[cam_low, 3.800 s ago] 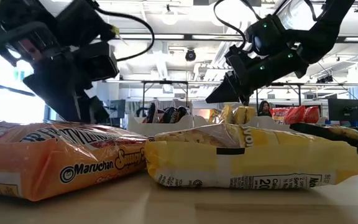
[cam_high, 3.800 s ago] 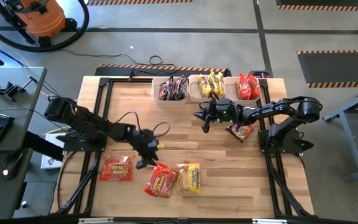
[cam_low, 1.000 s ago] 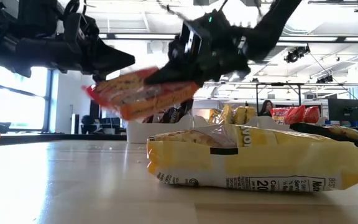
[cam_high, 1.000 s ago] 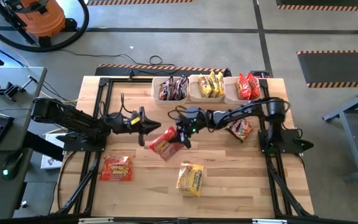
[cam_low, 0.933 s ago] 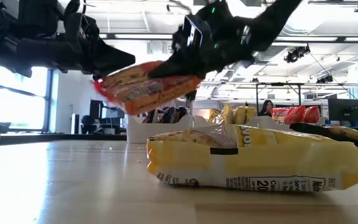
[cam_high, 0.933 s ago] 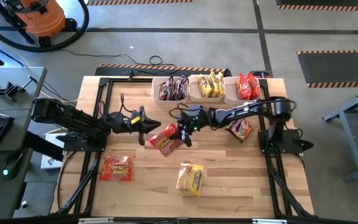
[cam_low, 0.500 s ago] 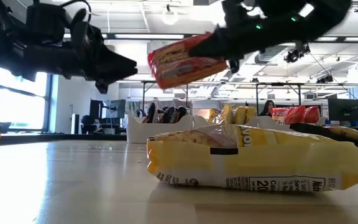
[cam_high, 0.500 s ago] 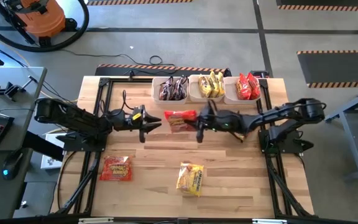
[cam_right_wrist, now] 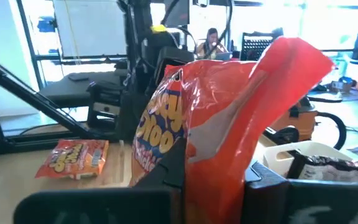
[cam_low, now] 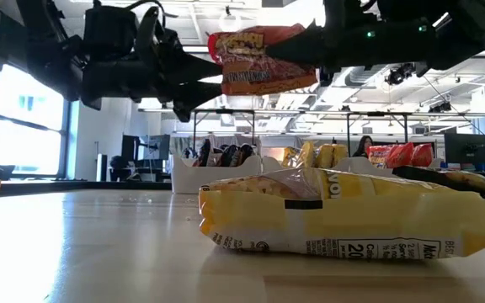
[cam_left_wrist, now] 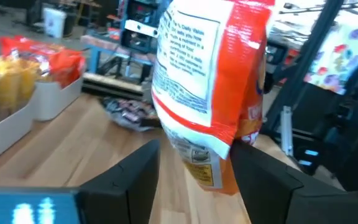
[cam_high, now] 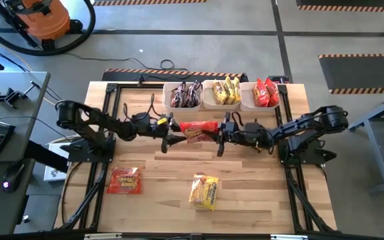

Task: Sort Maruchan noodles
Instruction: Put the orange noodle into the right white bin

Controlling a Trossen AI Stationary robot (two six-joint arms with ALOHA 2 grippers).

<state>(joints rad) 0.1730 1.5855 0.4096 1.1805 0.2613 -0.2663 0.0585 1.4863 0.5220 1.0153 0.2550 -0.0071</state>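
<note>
A red Maruchan noodle packet (cam_high: 197, 128) hangs in the air over the middle of the table, a little in front of the bins. My right gripper (cam_high: 217, 133) is shut on its right end. My left gripper (cam_high: 171, 131) is open at the packet's left end; in the left wrist view its fingers (cam_left_wrist: 132, 180) stand on either side of that end (cam_left_wrist: 207, 165), and I cannot tell whether they touch it. A yellow packet (cam_high: 203, 191) and an orange-red packet (cam_high: 124, 180) lie flat on the near part of the table. My right gripper pinches the red packet's right end (cam_right_wrist: 219, 149) between its two fingers. The fingers come level from the table's right. The packet is lifted clear of the table, standing nearly on edge with its printed face (cam_low: 259, 59) toward the near side.
Three white bins stand along the far edge, holding dark packets (cam_high: 185, 95), yellow packets (cam_high: 223, 91) and red packets (cam_high: 265, 92). A dark packet (cam_left_wrist: 129, 113) lies on the table beneath my right arm. Black frame rails run along both table sides.
My left gripper has let go of the red packet and opened. My right gripper has taken the packet and raised it, turning it nearly on edge. My left gripper has then followed toward the right, up to the packet's left end.
</note>
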